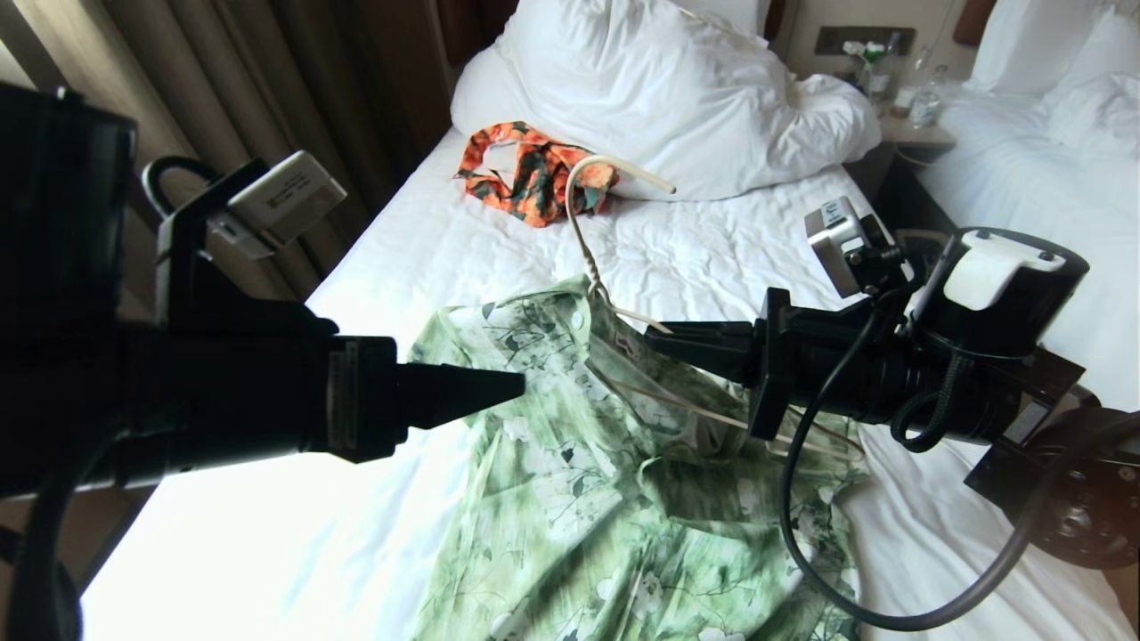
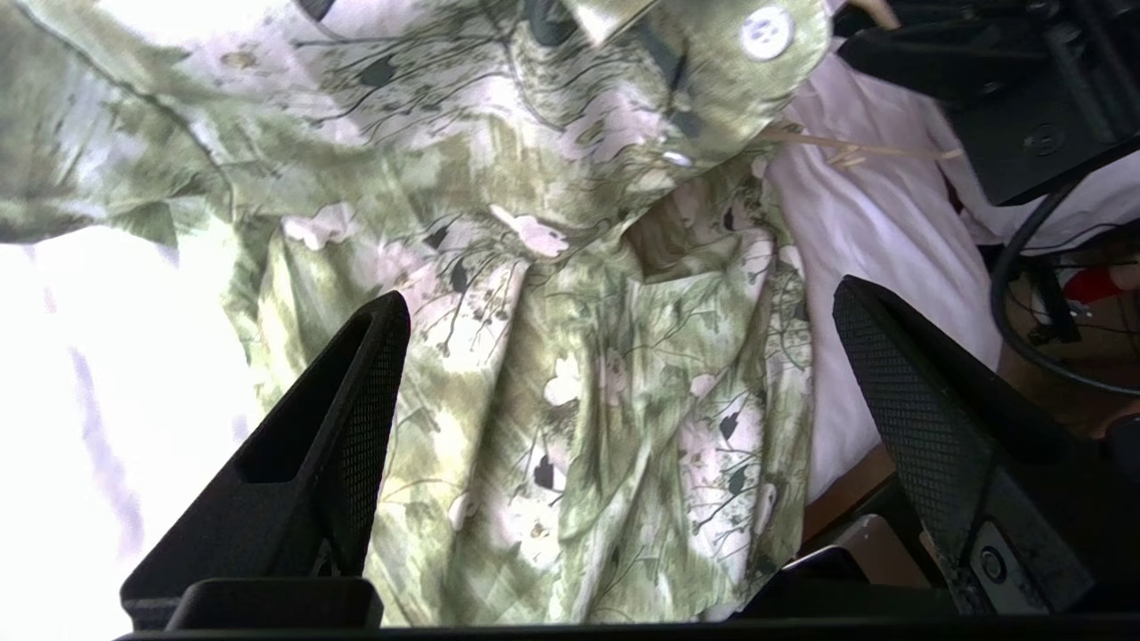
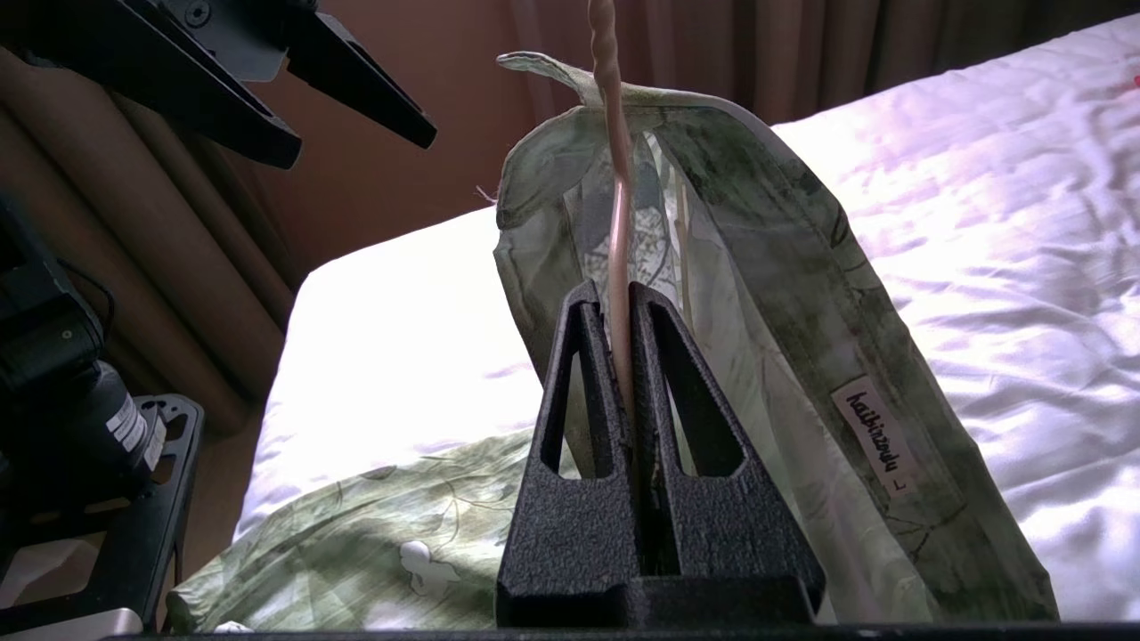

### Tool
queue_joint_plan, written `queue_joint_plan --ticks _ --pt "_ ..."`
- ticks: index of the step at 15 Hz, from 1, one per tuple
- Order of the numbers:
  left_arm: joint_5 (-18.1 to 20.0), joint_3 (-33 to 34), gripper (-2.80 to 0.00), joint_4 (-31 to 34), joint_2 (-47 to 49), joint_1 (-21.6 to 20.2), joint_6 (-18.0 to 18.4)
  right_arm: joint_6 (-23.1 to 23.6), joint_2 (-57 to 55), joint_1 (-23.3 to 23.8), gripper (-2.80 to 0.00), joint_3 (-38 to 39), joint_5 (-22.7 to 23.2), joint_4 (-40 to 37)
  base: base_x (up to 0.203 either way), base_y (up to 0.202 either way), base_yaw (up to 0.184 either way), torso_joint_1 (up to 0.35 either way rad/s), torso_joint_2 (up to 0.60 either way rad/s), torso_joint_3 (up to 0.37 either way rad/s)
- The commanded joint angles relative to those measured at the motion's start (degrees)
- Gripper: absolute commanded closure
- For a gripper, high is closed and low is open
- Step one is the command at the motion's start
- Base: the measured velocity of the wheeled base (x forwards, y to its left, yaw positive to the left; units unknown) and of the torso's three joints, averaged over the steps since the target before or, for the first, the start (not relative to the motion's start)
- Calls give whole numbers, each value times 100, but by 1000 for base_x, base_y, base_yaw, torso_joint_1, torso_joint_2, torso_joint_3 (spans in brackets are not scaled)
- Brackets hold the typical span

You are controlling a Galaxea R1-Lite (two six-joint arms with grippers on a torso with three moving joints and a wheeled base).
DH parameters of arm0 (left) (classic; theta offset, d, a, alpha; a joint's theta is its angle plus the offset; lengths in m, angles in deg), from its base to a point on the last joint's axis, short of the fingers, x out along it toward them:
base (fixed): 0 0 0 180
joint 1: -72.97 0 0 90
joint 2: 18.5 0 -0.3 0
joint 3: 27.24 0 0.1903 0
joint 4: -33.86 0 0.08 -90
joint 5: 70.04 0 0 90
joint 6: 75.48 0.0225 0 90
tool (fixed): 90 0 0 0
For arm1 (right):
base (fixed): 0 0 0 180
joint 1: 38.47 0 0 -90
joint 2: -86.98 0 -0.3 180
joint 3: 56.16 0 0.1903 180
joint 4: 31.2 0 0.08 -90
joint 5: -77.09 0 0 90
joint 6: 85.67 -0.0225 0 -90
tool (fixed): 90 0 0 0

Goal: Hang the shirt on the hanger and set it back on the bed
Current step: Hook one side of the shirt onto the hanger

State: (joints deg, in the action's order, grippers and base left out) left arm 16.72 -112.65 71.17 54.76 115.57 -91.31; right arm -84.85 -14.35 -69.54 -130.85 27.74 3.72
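Right pincer: we see its fingers together, clamped on the hanger wire just below the twisted neck, on the right of the scene.
Left pincer: fingers wide apart with nothing between them, hovering over the shirt on the left side.
Shirt: draped over the hanger with the collar raised, its lower part spread on the bed toward the near edge.
Hanger: hook pointing toward the far end, close to the orange garment; one bare arm of the wire shows on the right side under the right pincer.
Stage: we judge the shirt is partly on the hanger and not yet laid down properly.
Risk, slip: we think the thin wire could twist or slide in the narrow grip, tipping the hanger so the loose shoulder falls off.
Risk, snag: if the left pincer comes down carelessly, it could drag the cloth and pull the collar off the wire.
Risk, hook: we think it could catch the orange garment if the hanger goes farther.
Head view only: the hook, the orange garment, the pillow.
Right wrist view: the wire pinched between the fingers, the label inside the collar.
Left wrist view: a white button and the folds beneath the open fingers.
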Motion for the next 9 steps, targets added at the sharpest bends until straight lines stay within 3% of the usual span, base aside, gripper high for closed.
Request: queue_joint_plan --ticks 1,5,6,9 --pt "12 443 -280 -16 -422 -548 -20 -3 -52 -82 0 33 -4 43 0 0 0 0 0 0" --pt "21 954 -280 -513 -789 -1128 -24 -120 41 -125 0 222 9 156 0 0 0 0 0 0" --pt "12 1026 0 -589 -923 -1191 -8 -135 44 -143 0 289 12 305 0 0 0 0 0 0" --pt "-4 1231 0 -568 -1436 -1331 11 -153 44 -198 0 395 30 562 0 0 0 0 0 0"
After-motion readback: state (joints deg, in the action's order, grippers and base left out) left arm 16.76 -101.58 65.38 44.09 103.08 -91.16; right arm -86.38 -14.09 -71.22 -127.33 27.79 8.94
